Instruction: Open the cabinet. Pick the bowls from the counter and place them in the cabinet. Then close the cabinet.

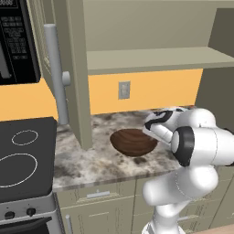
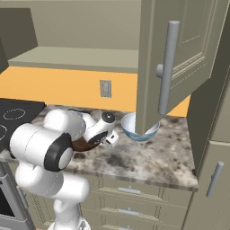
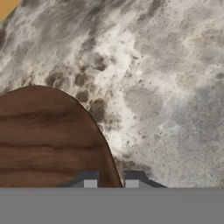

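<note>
The white arm rises from the base, bends at a thick elbow with a dark joint ring, and reaches forward and down. The wrist is tilted low. The pincer [image 3: 111, 180] is closed — its two dark fingertips [image 3: 90, 179] stand close together, one on each side of a thin rim, and they clamp it.

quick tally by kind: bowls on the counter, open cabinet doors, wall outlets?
Bowls: 2, the brown wood-grain bowl and the white and light-blue bowl, both on the counter
Open cabinet doors: 2, the left door and the right door
Wall outlets: 1, the outlet
Total: 5
</note>
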